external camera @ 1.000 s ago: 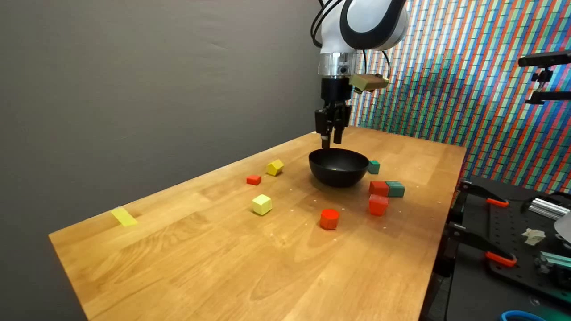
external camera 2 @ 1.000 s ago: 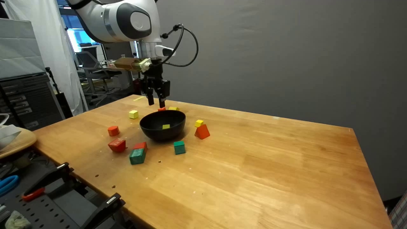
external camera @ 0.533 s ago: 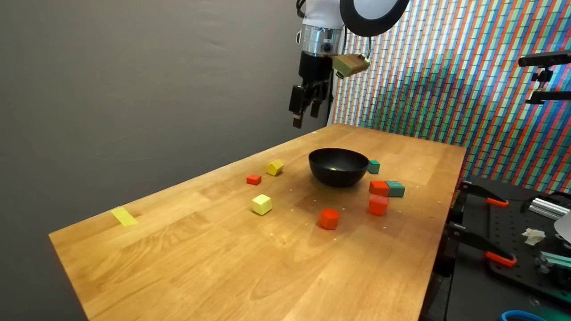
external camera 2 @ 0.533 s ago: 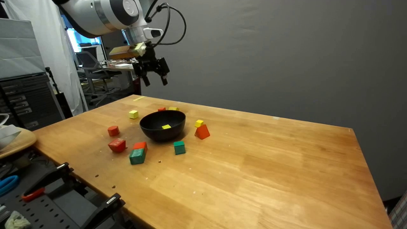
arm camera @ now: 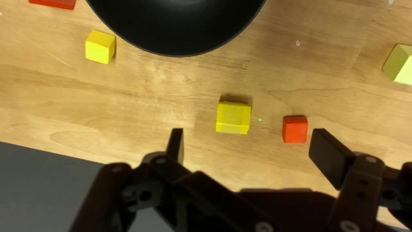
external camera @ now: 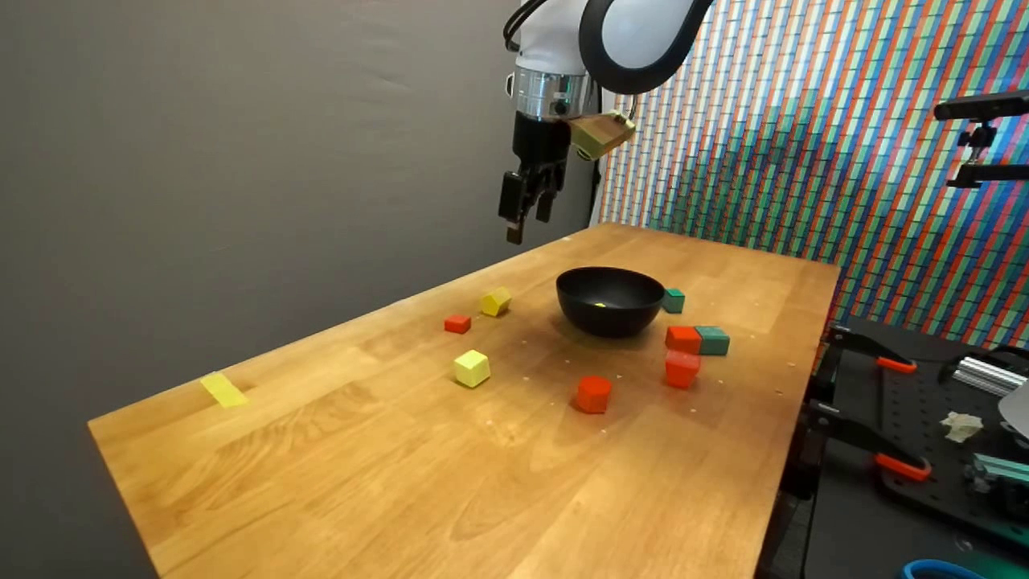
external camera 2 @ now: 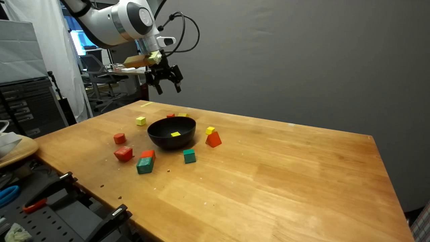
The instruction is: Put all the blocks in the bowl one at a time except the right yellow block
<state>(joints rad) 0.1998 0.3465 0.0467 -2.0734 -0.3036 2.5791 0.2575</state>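
My two-fingered mechanical gripper (external camera 2: 169, 90) is black, matching the round, glossy bowl (external camera: 609, 323). I distinguish a pale-yellow cube (external camera: 472, 369), a deep-yellow faceted block (external camera: 496, 301), an orange-red wedge-shaped block (external camera 2: 213, 139), a teal-green cube (external camera 2: 189, 156) and a red angular block (external camera 2: 123, 154) — this last with pale flecks. The wooden tabletop (external camera: 482, 474) is honey-brown with darker grain; the backdrop (external camera: 772, 161) is striped — red, blue, green, white — and crossed by dark lines.

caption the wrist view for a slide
Open Robotiq gripper over a wooden table with three yellow blocks, two red blocks and a cropped black bowl.
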